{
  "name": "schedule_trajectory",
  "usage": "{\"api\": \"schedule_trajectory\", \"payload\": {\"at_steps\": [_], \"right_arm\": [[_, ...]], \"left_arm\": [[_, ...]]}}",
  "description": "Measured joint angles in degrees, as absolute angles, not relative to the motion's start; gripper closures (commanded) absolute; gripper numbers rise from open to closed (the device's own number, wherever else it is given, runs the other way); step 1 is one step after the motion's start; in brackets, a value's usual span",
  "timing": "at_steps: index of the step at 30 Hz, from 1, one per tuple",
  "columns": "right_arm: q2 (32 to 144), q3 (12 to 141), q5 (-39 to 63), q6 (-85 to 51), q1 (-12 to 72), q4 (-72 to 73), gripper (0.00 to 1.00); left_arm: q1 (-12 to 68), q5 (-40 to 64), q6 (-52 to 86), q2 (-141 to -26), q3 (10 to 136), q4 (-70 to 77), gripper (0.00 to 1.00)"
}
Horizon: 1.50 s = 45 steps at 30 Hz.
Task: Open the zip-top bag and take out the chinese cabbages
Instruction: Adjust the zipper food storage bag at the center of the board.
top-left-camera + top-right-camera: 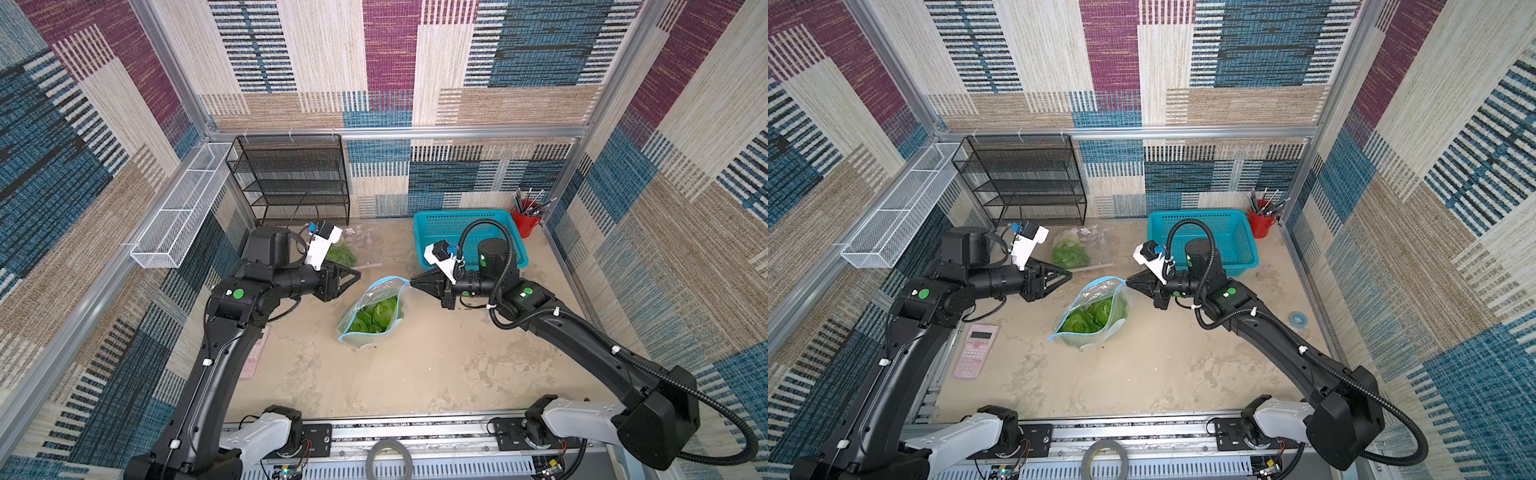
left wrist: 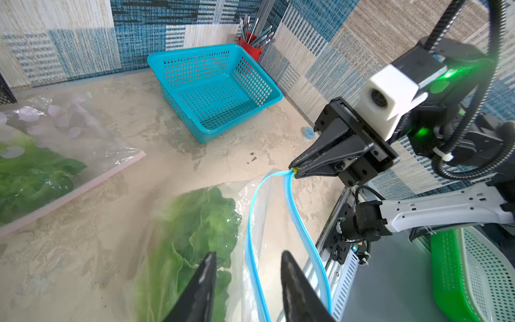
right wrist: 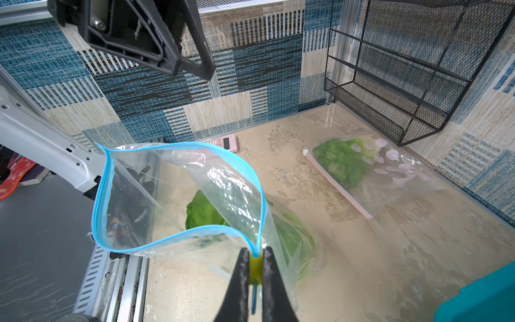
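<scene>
Mouth of the zip-top bag (image 1: 390,291) gaped because the right gripper (image 3: 255,251), jaws pinched shut on its slider corner, held the rim up. The chinese cabbages (image 1: 370,320) lay inside, low on the worktop (image 1: 415,374). The left gripper (image 2: 248,255) hovered beside the opening, jaws parted, empty. A second bag (image 1: 1073,249) and blue basket (image 1: 417,237) stood clear; judged only slack film obstructed.

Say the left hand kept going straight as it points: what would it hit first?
The left hand would probably meet the blue-rimmed mouth of the clear plastic zip-top bag, held up by the right hand; depth is unclear.
</scene>
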<state>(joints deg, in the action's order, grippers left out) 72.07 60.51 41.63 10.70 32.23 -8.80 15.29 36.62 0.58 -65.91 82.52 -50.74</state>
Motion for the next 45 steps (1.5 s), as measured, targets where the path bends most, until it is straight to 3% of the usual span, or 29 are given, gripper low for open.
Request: {"api": "schedule_trajectory", "payload": {"at_steps": [6,13,17,19,29,30,31,32,33,37,40,45], "right_arm": [[72.58,60.88,42.19,10.85,32.23,-8.47,1.0],[72.75,61.45,43.05,11.49,32.23,-8.45,1.0],[72.79,61.56,43.09,11.68,32.23,-8.45,1.0],[72.9,61.6,43.11,11.92,32.23,-8.45,1.0],[74.32,61.91,43.09,11.92,32.23,-7.9,1.0],[74.46,61.95,43.09,11.92,32.23,-7.77,0.98],[74.56,61.98,43.07,11.9,32.23,-7.55,0.85],[74.67,61.98,43.05,11.86,32.23,-7.33,0.61],[74.74,61.98,43.03,11.81,32.23,-7.18,0.48],[74.56,62.15,41.65,11.79,32.23,-7.07,0.11],[73.08,62.39,39.88,12.03,32.18,-7.09,0.01],[68.97,61.12,37.21,12.12,32.18,-6.13,0.01]], "left_arm": [[21.61,25.98,-1.48,-70.13,84.42,-56.47,0.49],[27.38,17.08,-3.2,-74.3,86.7,-59.07,0.5],[29.06,14.81,-3.53,-76.6,88.25,-60.53,0.85],[29.63,13.47,-3.86,-77.73,89.17,-61.41,0.94],[30.26,10.5,-4.25,-77.67,91.29,-63.99,1.0],[30.28,10.44,-4.25,-77.43,91.35,-64.1,1.0],[30.28,10.41,-4.23,-77.19,91.39,-64.18,1.0],[30.28,10.33,-4.23,-76.93,91.39,-64.25,1.0],[30.28,10.09,-4.21,-76.71,91.42,-64.31,1.0],[30.26,7.2,-2.83,-75.92,91.96,-64.62,1.0],[30.24,4.25,-1.8,-75.75,93.47,-65.34,1.0],[30.26,-4.05,0.45,-77.54,98.39,-68.45,1.0]]}}
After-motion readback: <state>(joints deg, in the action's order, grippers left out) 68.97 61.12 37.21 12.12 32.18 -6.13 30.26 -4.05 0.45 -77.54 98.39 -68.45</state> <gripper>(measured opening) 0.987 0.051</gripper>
